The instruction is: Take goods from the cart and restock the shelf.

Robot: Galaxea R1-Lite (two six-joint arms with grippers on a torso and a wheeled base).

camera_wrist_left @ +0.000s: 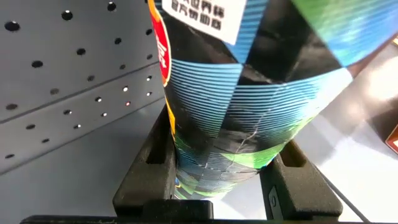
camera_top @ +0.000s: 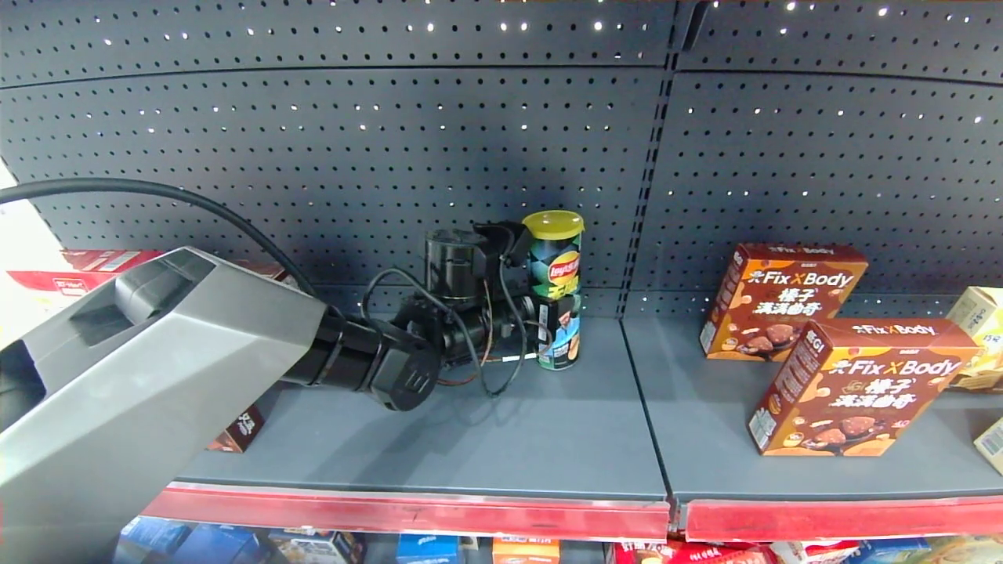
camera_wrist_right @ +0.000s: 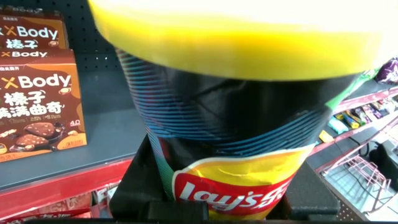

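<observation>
On the dark grey metal shelf [camera_top: 564, 431], a tall cylindrical chip can with a yellow plastic lid [camera_top: 555, 270] is clamped low on its body by the left gripper [camera_top: 558, 335]; it is upright and appears to rest on the shelf. Further right on the shelf, two brown cardboard boxes [camera_top: 783, 301] are stood. A second yellow-lidded can [camera_wrist_right: 236, 124] is clasped by the right gripper [camera_wrist_right: 227, 202] in front of the shelf.

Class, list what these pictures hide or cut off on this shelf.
Head view: brown box mostly hidden under the left arm; pale boxes cut by the edge.
Left wrist view: chip can in the left gripper, lid beyond the edge.
Right wrist view: second chip can in the right gripper, base cut off at the edge.
</observation>
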